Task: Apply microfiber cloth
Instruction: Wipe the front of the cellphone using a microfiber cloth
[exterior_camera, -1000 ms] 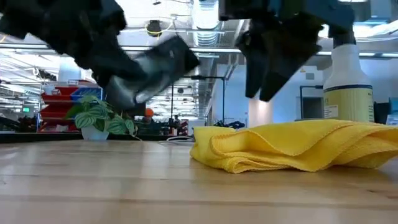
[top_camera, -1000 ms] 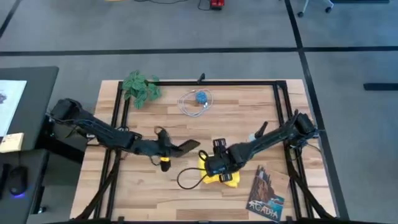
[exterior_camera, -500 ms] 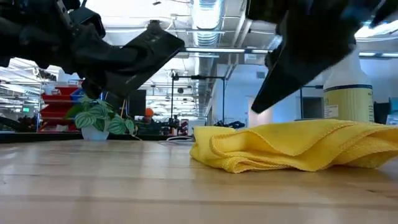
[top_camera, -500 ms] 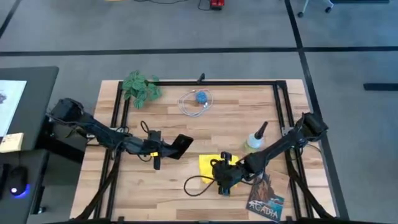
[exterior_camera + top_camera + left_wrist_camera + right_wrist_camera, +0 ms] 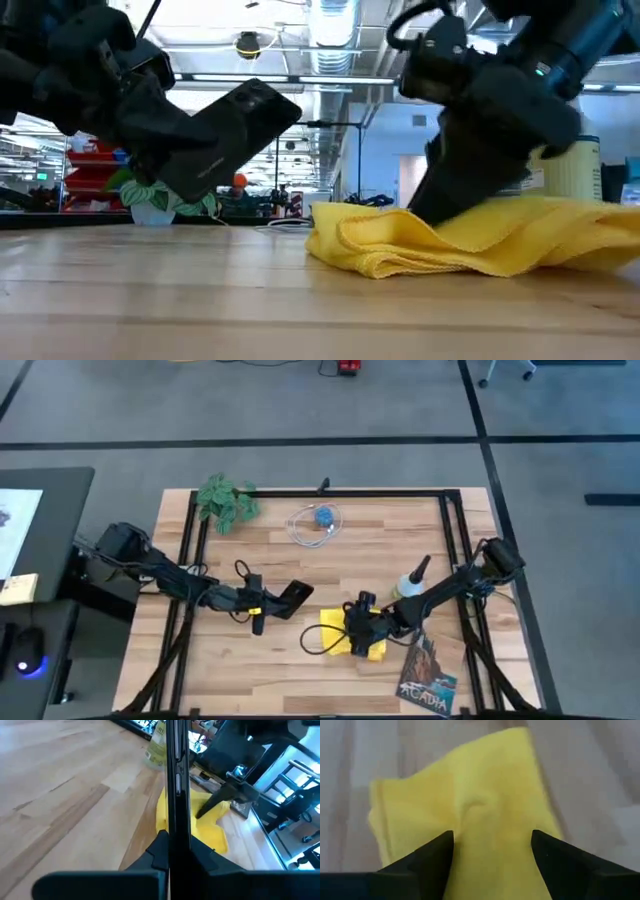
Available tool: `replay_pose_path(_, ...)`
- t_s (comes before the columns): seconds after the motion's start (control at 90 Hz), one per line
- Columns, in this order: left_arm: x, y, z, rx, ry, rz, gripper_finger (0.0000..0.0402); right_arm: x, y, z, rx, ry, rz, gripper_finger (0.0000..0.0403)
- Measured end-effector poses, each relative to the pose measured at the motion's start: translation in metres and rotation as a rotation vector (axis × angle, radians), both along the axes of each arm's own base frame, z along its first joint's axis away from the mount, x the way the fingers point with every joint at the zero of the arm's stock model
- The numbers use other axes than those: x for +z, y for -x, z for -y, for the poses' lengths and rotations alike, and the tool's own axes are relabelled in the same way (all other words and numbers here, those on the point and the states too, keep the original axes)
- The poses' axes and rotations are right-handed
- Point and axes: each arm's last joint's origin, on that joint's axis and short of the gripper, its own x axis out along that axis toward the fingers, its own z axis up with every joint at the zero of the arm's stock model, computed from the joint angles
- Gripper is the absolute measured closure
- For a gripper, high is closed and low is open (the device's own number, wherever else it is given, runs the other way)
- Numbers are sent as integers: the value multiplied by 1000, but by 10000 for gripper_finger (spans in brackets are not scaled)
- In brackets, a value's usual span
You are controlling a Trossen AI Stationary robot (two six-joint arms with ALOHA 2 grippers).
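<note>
On the desk, toward its right front, lies the rumpled microfiber cloth. Over it the right tool presses down, fingers spread apart on the fabric. Left of the cloth, the left tool is clamped on a black smartphone, tilted above the wood.

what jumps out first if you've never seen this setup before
The crumpled bright yellow microfiber cloth stands out near the table's front middle, with the right arm's tool open, its fingers spread and pressed down onto the fabric. Beside it, the left arm's tool holds a flat black smartphone up off the wood. Behind the cloth stands a pale spray bottle.
</note>
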Motion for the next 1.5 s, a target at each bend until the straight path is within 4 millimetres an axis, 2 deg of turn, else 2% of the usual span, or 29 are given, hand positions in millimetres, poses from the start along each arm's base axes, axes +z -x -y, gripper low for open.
replay_pose_path(0.111,-2,-1,1,1,30,-7,392,-15,-4,-4,27,4,10,188)
replay_pose_path(0.2,-3,-1,1,0,39,-9,392,-27,-9,-9,24,-8,39,226)
replay_pose_path(0.278,-2,-1,1,-1,44,-1,391,-32,-12,-13,7,-30,86,278)
replay_pose_path(0.378,-1,-1,1,-1,54,3,391,-30,-14,-17,-34,-52,149,367)
replay_pose_path(0.422,-1,-1,1,-3,56,6,391,-26,-13,-20,-47,-37,176,386)
replay_pose_path(0.533,0,-2,2,-26,68,20,391,-7,-9,-23,-113,47,282,396)
replay_pose_path(0.667,6,-8,5,-32,77,39,391,47,-18,-31,-153,193,485,399)
replay_pose_path(0.867,25,-26,12,-61,33,105,391,97,-45,-33,-124,524,521,401)
replay_pose_path(1.0,33,-34,16,-69,6,114,391,95,-59,-22,-122,671,444,401)
replay_pose_path(1.111,37,-38,17,-73,1,128,391,89,-67,-18,-70,654,431,402)
replay_pose_path(1.244,37,-38,17,-75,-8,124,391,78,-63,-18,3,663,334,402)
replay_pose_path(1.367,37,-38,17,-55,-8,120,391,77,-50,-24,-93,810,249,402)
replay_pose_path(1.5,39,-38,17,-59,0,135,391,85,-44,-26,-217,892,257,402)
